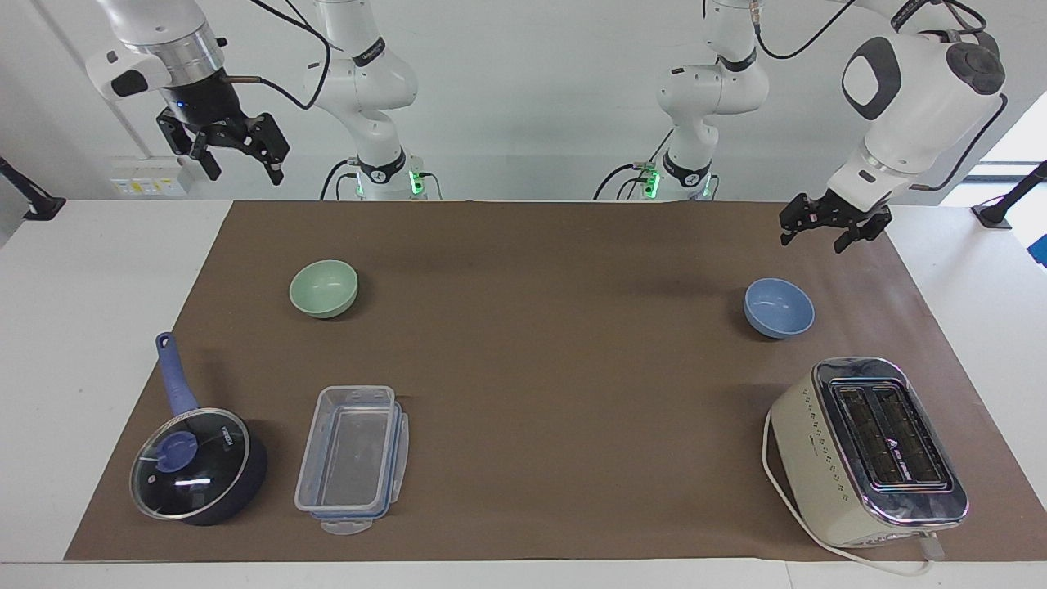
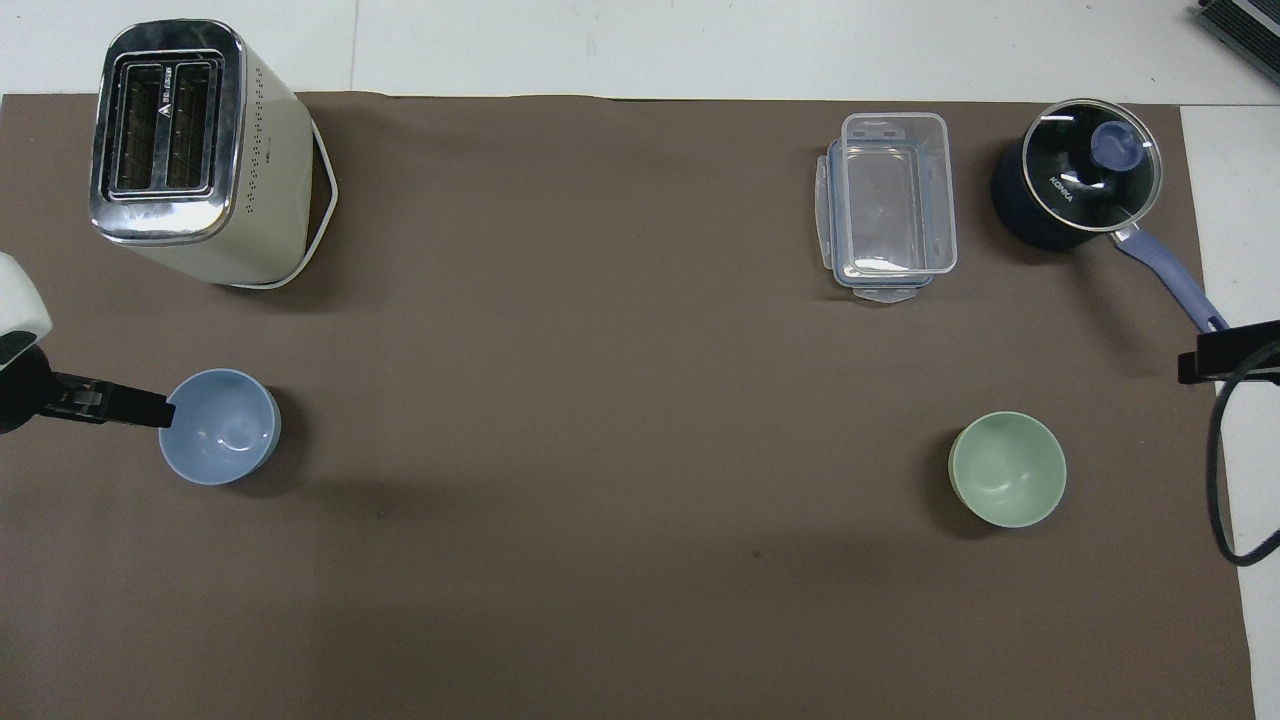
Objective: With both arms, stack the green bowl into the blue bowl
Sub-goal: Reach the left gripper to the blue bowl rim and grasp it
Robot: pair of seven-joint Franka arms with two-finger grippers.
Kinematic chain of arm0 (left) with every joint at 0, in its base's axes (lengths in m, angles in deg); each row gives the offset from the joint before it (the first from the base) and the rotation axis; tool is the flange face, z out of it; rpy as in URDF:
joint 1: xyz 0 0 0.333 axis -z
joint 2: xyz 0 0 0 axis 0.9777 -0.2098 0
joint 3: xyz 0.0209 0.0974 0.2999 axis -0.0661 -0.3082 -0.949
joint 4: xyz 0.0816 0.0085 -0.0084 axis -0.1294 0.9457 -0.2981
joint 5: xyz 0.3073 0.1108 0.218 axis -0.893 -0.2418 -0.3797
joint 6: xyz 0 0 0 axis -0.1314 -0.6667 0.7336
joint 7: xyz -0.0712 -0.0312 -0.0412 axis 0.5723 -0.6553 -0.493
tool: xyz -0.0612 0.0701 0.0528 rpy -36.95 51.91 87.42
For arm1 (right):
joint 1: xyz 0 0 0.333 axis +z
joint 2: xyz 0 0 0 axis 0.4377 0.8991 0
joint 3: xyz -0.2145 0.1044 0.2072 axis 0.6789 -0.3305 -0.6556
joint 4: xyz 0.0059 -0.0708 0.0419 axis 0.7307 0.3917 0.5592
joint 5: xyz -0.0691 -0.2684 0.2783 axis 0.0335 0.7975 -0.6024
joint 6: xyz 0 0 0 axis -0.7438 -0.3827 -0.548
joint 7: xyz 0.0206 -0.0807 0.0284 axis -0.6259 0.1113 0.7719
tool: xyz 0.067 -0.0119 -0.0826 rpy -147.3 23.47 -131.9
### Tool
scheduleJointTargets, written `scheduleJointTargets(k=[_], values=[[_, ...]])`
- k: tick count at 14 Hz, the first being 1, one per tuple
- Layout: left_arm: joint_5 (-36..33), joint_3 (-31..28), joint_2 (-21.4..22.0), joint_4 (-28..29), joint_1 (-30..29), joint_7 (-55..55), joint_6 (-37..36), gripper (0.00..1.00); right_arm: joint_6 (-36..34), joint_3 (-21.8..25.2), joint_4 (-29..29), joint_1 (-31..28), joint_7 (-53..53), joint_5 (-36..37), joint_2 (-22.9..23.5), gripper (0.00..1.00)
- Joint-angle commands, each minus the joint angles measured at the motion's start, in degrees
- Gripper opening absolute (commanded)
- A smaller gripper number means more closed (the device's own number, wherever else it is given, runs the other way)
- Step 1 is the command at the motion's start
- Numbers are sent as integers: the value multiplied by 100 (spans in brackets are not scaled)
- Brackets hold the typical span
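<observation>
Presently my left gripper (image 1: 834,233) hangs open near the blue bowl (image 1: 779,307), my right gripper (image 1: 237,155) waits open well to the side of the green bowl (image 1: 324,288); both bowls look light, rigid, smooth-walled, best pinched across the rim.

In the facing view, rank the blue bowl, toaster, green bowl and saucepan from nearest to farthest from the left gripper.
From the open left gripper, raised at the left arm's end:
1. blue bowl, just below it on the mat.
2. toaster, same end, farther from the robots.
3. green bowl, toward the right arm's end.
4. saucepan, right arm's end, farthest out.
</observation>
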Motion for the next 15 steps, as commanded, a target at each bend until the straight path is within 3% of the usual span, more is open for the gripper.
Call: scheduleJointTargets(k=[1,11,15], values=[[-1,33,205,458,-222,-344,372,100,-74,7,17,2,115,-3,-64,100],[404,33,-41,1443,-786,-1197,1699,100,-74,7,17,2,115,-3,-64,100],[421,33,-453,1567,-1084,-1557,2279,100,-74,7,17,2,115,-3,-55,100]])
